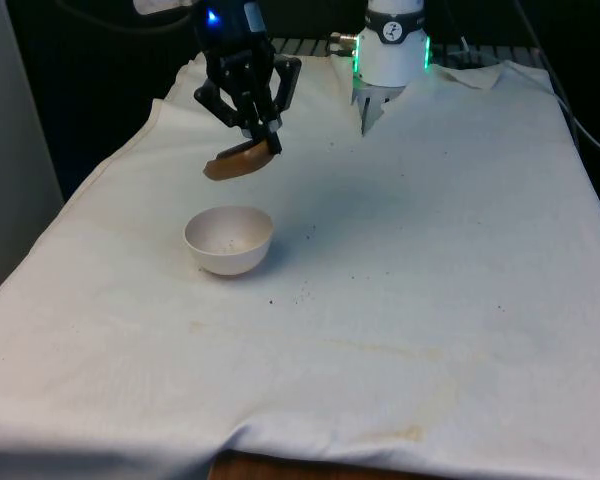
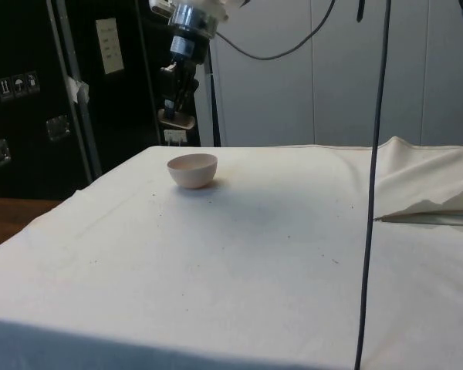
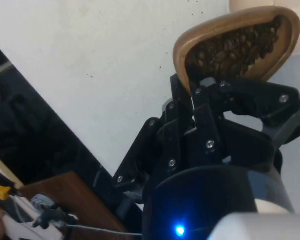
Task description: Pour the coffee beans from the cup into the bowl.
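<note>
A small brown cup [image 1: 237, 161] hangs tilted in the air above the white bowl [image 1: 229, 240]. My gripper [image 1: 264, 138] is shut on the cup's rim. In the wrist view the cup [image 3: 237, 45] is leaning over and holds dark coffee beans [image 3: 235, 47], with the gripper [image 3: 197, 95] pinching its edge. From the side, the cup [image 2: 177, 120] sits a short way above the bowl [image 2: 192, 169]. The bowl stands upright on the white cloth, and its inside looks nearly bare.
A few dark specks [image 1: 302, 292] lie on the cloth beside the bowl. The robot base [image 1: 391, 50] stands at the table's far end. A thin black cable [image 2: 374, 185] hangs down in the side view. The table's wooden edge [image 1: 280, 470] shows at the near side.
</note>
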Available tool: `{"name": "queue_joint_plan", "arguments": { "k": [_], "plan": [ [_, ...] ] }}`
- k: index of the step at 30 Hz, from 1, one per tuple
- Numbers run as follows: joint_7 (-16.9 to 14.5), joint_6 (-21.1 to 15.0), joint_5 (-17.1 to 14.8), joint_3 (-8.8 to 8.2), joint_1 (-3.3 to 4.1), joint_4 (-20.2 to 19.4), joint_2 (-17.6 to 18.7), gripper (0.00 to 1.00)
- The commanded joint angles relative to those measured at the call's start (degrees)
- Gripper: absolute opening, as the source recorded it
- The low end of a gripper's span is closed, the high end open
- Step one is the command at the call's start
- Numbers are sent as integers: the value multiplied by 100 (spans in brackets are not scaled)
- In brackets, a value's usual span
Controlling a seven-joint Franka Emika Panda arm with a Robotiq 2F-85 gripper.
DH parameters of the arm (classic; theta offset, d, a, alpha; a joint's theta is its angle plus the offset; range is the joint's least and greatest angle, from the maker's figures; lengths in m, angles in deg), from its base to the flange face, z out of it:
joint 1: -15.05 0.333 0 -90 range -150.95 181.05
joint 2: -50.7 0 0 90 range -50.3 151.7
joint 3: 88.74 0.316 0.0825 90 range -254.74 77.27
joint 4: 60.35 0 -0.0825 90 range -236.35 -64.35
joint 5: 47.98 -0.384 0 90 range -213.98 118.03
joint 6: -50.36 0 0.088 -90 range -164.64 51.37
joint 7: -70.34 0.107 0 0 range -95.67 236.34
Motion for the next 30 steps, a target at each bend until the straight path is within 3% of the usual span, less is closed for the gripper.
{"name": "queue_joint_plan", "arguments": {
  "k": [1, 2, 3, 4, 10, 11, 12, 15, 20, 21, 22, 30],
  "plan": [
    [-86, 115, -115, 11, -69, 63, 40, 0],
    [-40, 40, -46, -34, 0, 17, 17, 0],
    [-120, 160, -149, -23, -69, 86, 57, 0],
    [-155, 201, -195, -52, -74, 103, 74, 0],
    [-361, 521, -464, -275, -69, 264, 189, 0],
    [-338, 470, -418, -327, -6, 235, 189, 0],
    [-395, 573, -510, -304, -74, 281, 206, 0],
    [-510, 779, -688, -424, -80, 367, 258, 0],
    [-636, 1037, -905, -579, -74, 476, 338, 0],
    [-607, 951, -837, -607, -11, 424, 309, 0],
    [-659, 1083, -945, -607, -69, 493, 355, 0],
    [-751, 1335, -1192, -733, -23, 607, 476, 0]
  ]
}}
